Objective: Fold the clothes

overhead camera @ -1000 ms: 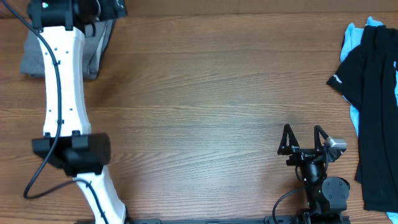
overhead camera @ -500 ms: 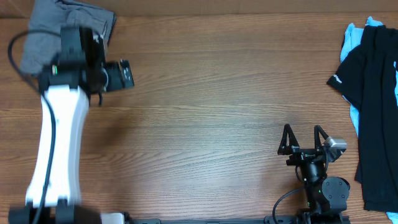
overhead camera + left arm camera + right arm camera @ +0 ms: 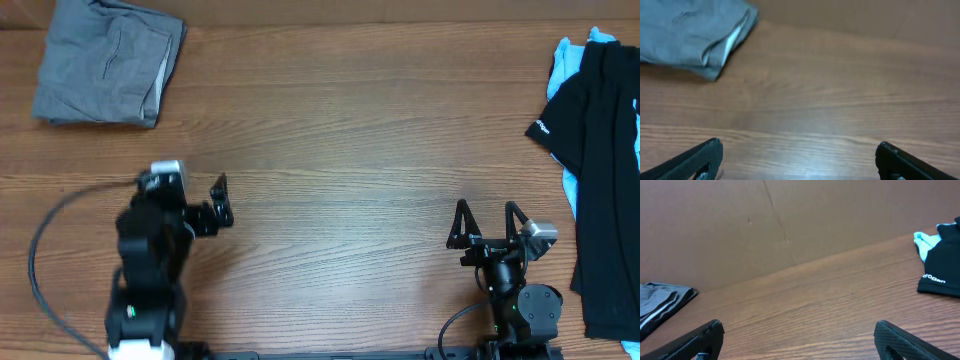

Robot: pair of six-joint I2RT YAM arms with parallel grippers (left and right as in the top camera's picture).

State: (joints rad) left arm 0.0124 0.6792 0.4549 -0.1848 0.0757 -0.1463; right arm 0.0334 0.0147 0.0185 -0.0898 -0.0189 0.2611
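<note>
Folded grey shorts [image 3: 100,62] are being seen lying flat at the far left; a black T-shirt [image 3: 605,150], white-lettered on one sleeve, is being seen spread at the right edge, overlapping a light-blue garment [image 3: 562,65].

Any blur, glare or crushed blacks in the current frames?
Overhead: sharp except the motion-blurred left gripper, evenly lit, no glare; black T-shirt reads nearly flat black. Left wrist: soft overall, left gripper fingers fairly sharp, grey shorts slightly blurred. Right wrist: sharp, right gripper fingers clear.
</note>
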